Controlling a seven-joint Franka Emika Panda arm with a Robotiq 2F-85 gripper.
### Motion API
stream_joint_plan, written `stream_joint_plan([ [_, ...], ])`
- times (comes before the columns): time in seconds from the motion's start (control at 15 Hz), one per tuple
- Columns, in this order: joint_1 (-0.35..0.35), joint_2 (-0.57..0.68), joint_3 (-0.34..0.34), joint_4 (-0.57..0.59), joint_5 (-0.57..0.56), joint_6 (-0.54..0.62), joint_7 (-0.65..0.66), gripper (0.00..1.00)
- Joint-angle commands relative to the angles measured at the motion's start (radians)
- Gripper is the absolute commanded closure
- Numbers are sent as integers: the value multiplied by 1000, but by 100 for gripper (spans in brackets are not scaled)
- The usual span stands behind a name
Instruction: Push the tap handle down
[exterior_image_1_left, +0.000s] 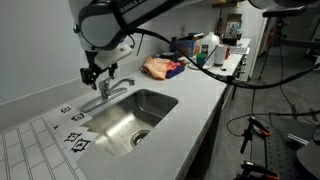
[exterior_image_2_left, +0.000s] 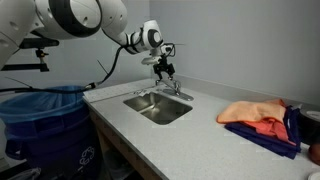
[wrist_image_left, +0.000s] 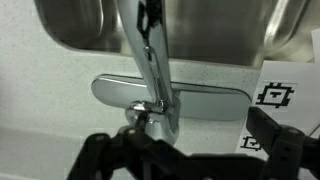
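The silver tap (exterior_image_1_left: 110, 90) stands behind the steel sink (exterior_image_1_left: 140, 118) on a white counter; it shows in both exterior views (exterior_image_2_left: 172, 90). In the wrist view its oval base plate (wrist_image_left: 215, 97) lies below me, and the long chrome spout (wrist_image_left: 148, 50) runs out over the basin. The tap handle (wrist_image_left: 140, 110) shows as a short shiny stub at the base, partly hidden by my fingers. My gripper (exterior_image_1_left: 94, 73) (exterior_image_2_left: 163, 68) hovers just above the tap. Its dark fingers (wrist_image_left: 190, 160) are spread apart with nothing between them.
Orange and purple cloths (exterior_image_1_left: 163, 68) (exterior_image_2_left: 258, 120) lie on the counter beside the sink. Bottles and clutter (exterior_image_1_left: 205, 48) stand further along. Printed marker sheets (exterior_image_1_left: 75, 140) lie near the sink. A blue bin (exterior_image_2_left: 45, 125) stands by the counter's end.
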Motion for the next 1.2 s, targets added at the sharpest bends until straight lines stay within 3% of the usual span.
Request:
stream_joint_plan([
  [0.0, -14, -52, 8, -68, 23, -11, 4, 0],
  [0.87, 1, -106, -40, -99, -63, 166, 26, 0],
  [1.13, -26, -189, -9, -151, -28, 82, -9, 0],
])
